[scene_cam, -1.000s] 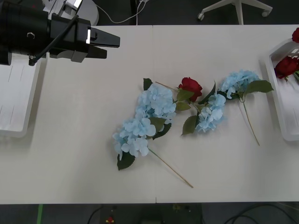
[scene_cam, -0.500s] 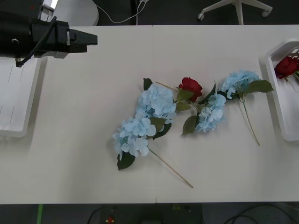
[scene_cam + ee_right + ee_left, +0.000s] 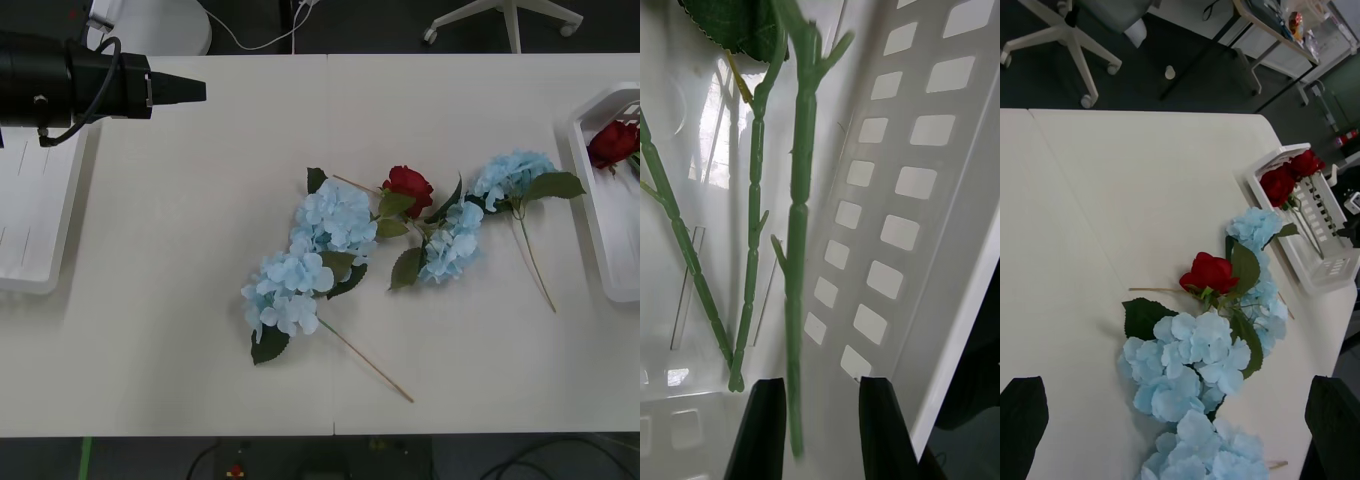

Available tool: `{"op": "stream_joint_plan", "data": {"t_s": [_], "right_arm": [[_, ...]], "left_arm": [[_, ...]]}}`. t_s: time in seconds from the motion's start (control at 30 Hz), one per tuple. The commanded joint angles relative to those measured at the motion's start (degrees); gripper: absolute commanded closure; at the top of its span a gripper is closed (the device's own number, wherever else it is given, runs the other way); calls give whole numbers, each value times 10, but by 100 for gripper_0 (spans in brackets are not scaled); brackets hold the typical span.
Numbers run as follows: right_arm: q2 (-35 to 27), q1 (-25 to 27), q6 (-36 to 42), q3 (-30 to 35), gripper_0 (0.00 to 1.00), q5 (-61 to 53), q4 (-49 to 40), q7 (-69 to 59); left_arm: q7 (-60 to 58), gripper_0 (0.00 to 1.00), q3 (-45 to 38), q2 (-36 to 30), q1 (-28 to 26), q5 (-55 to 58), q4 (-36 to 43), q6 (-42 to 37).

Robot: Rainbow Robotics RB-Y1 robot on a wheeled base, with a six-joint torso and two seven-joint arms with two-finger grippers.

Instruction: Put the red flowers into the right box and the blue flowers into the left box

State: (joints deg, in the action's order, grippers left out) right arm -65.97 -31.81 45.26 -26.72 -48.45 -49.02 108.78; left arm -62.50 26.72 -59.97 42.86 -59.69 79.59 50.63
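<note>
One red flower (image 3: 407, 185) (image 3: 1209, 271) lies mid-table among several blue flowers (image 3: 335, 215) (image 3: 450, 245) (image 3: 1186, 352). More red flowers (image 3: 612, 143) (image 3: 1289, 176) lie in the right box (image 3: 600, 240) (image 3: 1330, 274). The left box (image 3: 30, 250) sits at the table's left edge. My left gripper (image 3: 190, 90) (image 3: 1178, 390) hovers open over the table's far left, well away from the flowers. My right gripper (image 3: 824, 435) is open inside the right box, and a green stem (image 3: 797, 285) runs loosely down between its fingers.
Two more green stems (image 3: 752, 225) lie on the right box's floor beside its slotted wall (image 3: 895, 187). Office chairs (image 3: 505, 20) stand on the floor beyond the table's far edge. Bare tabletop (image 3: 180, 250) separates the flowers from the left box.
My left arm has drawn back to the left and its gripper has turned. A red bloom seen at the right edge above the box one second ago is gone from the front view.
</note>
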Motion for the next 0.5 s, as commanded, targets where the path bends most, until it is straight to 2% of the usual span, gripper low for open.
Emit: {"op": "stream_joint_plan", "data": {"t_s": [0.03, 0.17, 0.33, 0.5], "right_arm": [[9, -25, -4, 1, 30, -32, 7, 12], [5, -46, 47, 18, 26, -70, 1, 21], [0, -72, 223, 95, 21, -135, -58, 28], [2, -75, 307, 109, 20, -163, -141, -13]], "left_arm": [[42, 0, -18, 6, -30, 29, 27, -19], [72, 0, -23, 6, -30, 63, 12, 4], [168, 0, -21, 4, -30, 130, -33, 42], [241, 0, -18, 4, -30, 134, -49, 45]]}}
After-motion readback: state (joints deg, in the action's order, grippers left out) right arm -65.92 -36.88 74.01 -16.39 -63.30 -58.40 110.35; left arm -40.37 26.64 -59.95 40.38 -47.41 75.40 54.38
